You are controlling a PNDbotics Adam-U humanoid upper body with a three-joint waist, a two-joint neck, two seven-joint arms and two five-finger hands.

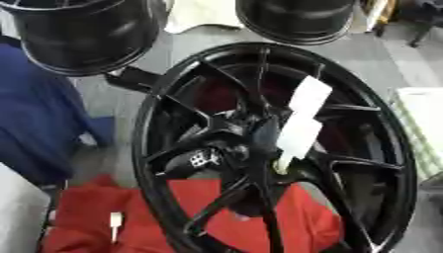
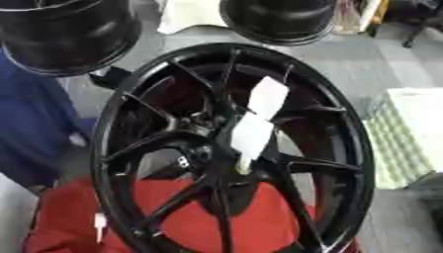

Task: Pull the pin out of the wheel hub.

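A large black wheel hub (image 1: 363,113) with thin spokes stands tilted in the middle of both views. A white pin (image 1: 298,133) with flat white tabs sticks up and to the right from the hub's centre, its cream tip (image 1: 281,165) down among the spokes. Just left of that tip, a black shape with small pale marks (image 1: 200,158) lies between the spokes. It looks like a dark printed thing lying behind the spokes. My hands show in neither view.
Two more black wheel barrels (image 1: 82,39) (image 2: 277,20) stand at the back. A red cloth (image 1: 190,217) with a small white piece (image 1: 115,223) lies under the hub. Blue fabric (image 1: 34,123) is at the left and a pale ribbed block (image 2: 407,138) at the right.
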